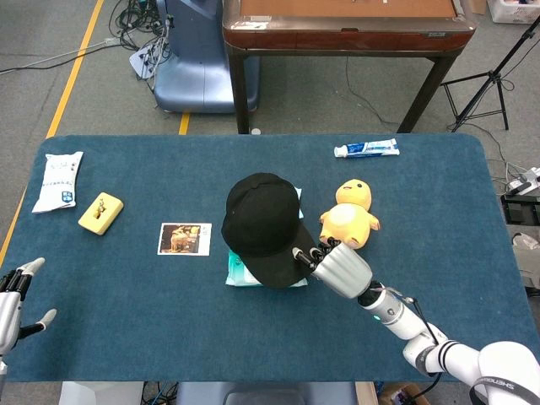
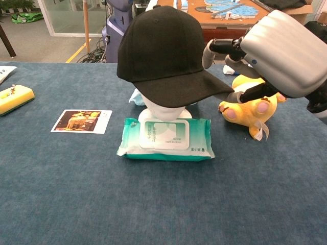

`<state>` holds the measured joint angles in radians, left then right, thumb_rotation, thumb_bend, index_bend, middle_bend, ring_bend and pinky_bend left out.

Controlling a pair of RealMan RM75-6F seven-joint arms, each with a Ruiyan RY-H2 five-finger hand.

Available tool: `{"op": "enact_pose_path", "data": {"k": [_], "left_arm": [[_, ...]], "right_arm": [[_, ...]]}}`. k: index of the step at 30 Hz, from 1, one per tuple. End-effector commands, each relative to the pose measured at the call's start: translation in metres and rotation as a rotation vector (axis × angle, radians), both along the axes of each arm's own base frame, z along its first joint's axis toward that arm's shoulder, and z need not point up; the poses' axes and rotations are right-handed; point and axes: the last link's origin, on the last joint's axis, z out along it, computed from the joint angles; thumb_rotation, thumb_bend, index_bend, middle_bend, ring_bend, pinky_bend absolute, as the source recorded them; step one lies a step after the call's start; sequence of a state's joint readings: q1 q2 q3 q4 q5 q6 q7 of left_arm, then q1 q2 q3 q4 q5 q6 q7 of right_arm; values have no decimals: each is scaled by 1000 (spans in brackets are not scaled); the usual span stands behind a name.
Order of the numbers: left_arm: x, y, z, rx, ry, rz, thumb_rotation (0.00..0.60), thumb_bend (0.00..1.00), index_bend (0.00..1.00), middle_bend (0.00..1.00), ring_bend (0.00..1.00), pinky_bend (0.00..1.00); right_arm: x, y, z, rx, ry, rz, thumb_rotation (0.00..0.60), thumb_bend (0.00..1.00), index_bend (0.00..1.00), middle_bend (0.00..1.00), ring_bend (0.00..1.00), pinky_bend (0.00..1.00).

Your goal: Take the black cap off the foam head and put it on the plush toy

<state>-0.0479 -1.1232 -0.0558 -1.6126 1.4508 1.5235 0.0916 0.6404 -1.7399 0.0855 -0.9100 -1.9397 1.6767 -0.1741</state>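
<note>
chest view: right robot hand (image 2: 255, 61) pinches black cap (image 2: 161, 51) brim.

You're working in a lab-like room: grey carpeted floor (image 1: 51, 93) with yellow tape line (image 1: 74, 69), loose black cables (image 1: 139, 21), black tripod stand (image 1: 494, 80) far right.

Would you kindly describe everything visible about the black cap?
The black fabric baseball cap has a rounded crown with a top button and a stiff brim pointing toward the robot's right. It sits on the white foam head, slightly lifted at the brim. The right hand pinches the brim's edge, fingers above and below.
</note>
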Motion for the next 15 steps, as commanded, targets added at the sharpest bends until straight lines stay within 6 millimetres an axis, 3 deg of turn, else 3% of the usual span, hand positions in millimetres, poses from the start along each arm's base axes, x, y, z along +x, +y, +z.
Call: {"op": "enact_pose_path", "data": {"k": [1,7,15], "left_arm": [[0,0,0,0,0,1,600,166,145,198,198,498],[0,0,0,0,0,0,600,166,145,198,198,498],[0,0,0,0,-1,2,600,166,145,198,199,498]], "right_arm": [[2,1,0,2,-10,13,600,332,495,954,956,1000],[2,1,0,-2,-11,13,600,446,533,962,964,1000],[4,-2,1,-12,-20,16,600,484,603,973,976,1000]]}}
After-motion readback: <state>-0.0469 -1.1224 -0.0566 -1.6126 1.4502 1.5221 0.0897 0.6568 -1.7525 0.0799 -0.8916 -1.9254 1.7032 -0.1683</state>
